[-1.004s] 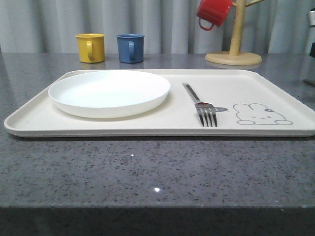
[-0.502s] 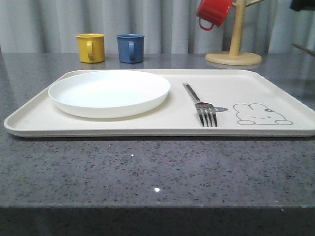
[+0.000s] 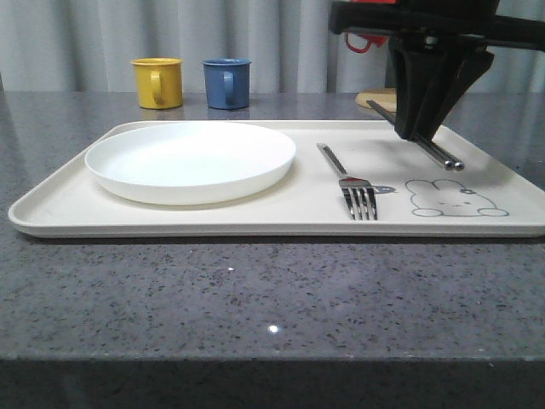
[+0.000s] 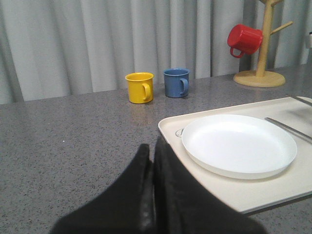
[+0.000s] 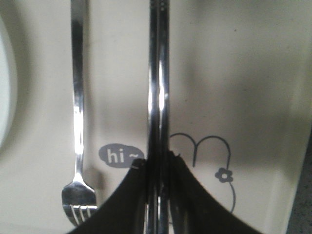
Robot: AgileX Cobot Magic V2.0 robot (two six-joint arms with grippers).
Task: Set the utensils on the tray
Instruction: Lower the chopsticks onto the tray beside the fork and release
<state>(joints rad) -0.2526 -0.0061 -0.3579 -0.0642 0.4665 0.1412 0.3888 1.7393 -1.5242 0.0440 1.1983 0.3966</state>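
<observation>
A cream-white tray [image 3: 255,217] with a grey rabbit drawing [image 3: 453,198] lies across the table. A silver fork [image 3: 347,181] rests on it, just right of the round white plate [image 3: 189,159]. My right gripper [image 3: 417,132] hangs over the tray's right part, shut on a pair of silver chopsticks [image 3: 426,142] that slant down above the rabbit. In the right wrist view the chopsticks [image 5: 159,87] run straight out from the gripper [image 5: 159,163], beside the fork [image 5: 78,122]. My left gripper [image 4: 152,153] is shut with nothing in it, over bare table left of the tray [image 4: 234,195].
A yellow mug [image 3: 157,83] and a blue mug [image 3: 226,83] stand behind the tray. A wooden mug tree [image 4: 261,63] carrying a red mug [image 4: 243,40] stands at the back right. Grey speckled table [image 3: 255,298] lies in front of the tray.
My right arm has come in from the upper right with the chopsticks and now hangs over the tray's right part. The fork and plate have not moved.
</observation>
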